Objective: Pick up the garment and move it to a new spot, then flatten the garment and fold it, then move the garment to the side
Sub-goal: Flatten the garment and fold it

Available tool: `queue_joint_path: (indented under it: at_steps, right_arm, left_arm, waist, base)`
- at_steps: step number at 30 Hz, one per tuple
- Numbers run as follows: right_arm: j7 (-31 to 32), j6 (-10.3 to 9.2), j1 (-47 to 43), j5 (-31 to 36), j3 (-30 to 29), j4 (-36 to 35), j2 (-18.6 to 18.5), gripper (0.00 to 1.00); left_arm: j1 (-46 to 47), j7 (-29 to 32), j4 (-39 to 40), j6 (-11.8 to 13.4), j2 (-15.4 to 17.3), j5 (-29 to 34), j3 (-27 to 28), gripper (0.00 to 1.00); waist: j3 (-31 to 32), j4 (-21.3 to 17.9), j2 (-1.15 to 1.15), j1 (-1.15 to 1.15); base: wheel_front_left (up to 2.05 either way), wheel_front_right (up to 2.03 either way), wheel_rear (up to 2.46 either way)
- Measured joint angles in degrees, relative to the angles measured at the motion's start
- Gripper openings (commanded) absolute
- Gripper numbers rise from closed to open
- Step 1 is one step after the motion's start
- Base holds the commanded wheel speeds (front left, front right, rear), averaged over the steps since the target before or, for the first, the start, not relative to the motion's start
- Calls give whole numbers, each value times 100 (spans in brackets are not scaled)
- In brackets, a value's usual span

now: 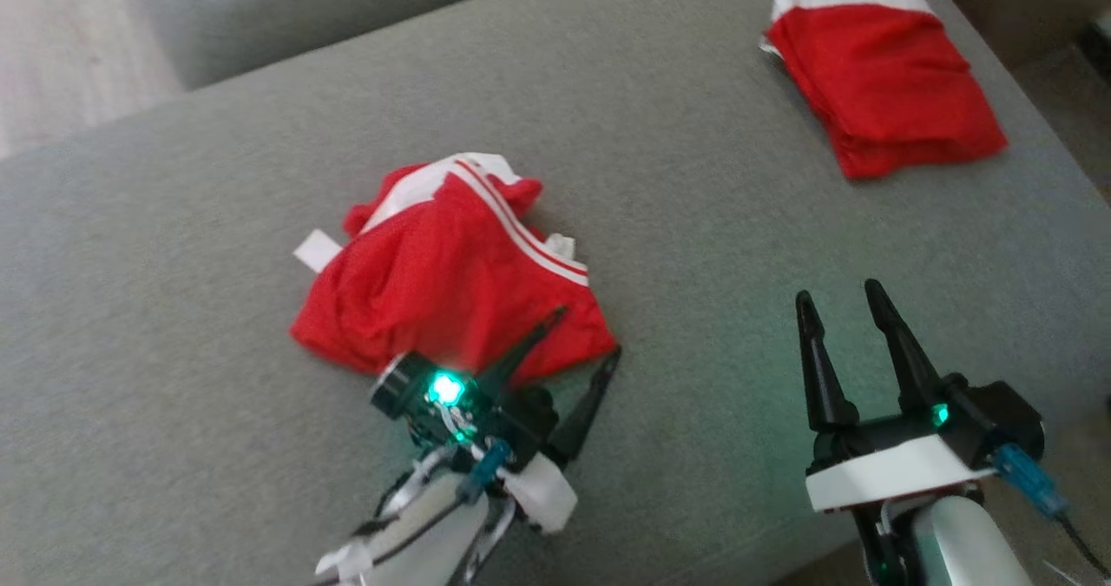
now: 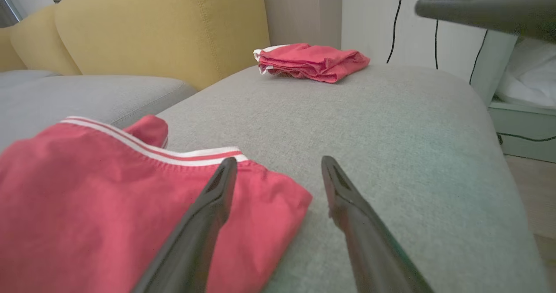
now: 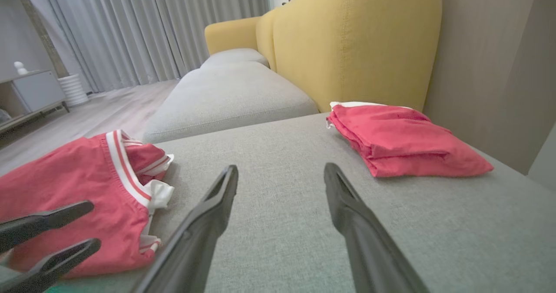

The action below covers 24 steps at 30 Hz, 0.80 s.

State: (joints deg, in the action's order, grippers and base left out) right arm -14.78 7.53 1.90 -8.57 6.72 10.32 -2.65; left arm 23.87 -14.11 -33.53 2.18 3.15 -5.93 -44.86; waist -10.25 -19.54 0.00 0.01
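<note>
Your work surface is a wide grey sofa cushion (image 1: 694, 221). A yellow backrest (image 3: 347, 45) rises behind it, with grey curtains (image 3: 152, 28) and a pale wooden floor (image 3: 108, 106) further off. The crumpled garment (image 1: 434, 282), red with white bands, lies left of the cushion's middle. A folded garment (image 1: 877, 82), also red, sits well apart at the far right corner. Your left gripper (image 1: 588, 332) is spread wide at the crumpled garment's near edge, one finger over the cloth and the other over bare cushion, gripping nothing. Your right gripper (image 1: 838, 291) hangs spread and empty above bare cushion.
</note>
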Motion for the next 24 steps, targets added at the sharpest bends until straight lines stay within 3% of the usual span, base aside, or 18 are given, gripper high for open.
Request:
queue_joint_path:
  at_steps: [4,11,12,13,14,20,24]
  right_arm:
    - [0,0,73,-1,46,-7,0,100]
    - [0,0,179,-44,133,-7,0,100]
    - [0,0,188,-44,158,-4,0,100]
    - [0,0,207,-44,179,-5,0,100]
    - [0,0,227,-45,185,-8,0,100]
    - [0,0,231,-54,180,-8,0,100]
    - [0,0,224,-101,187,1,0,100]
  left_arm:
    - [312,121,-397,328,-12,-149,-101,100]
    - [520,592,-1099,278,-26,-481,-360,100]
    - [579,604,-1134,276,-31,-512,-377,87]
    - [633,591,-1171,249,-33,-553,-393,6]
    - [673,535,-1188,235,-31,-609,-404,0]
    - [797,123,-736,19,-18,-1158,-520,0]
    - [1486,32,-164,-23,-20,-1408,-469,0]
  waist:
    - [-182,-245,0,0]
    - [-369,-546,0,-1]
    - [-381,-576,0,-2]
    - [-391,-602,0,-1]
    - [-396,-626,0,-1]
    - [-284,-653,0,-1]
    - [-151,-582,0,-1]
  base:
    - [0,0,0]
    - [0,0,0]
    - [0,0,0]
    - [0,0,0]
    - [0,0,0]
    - [0,0,0]
    - [0,0,0]
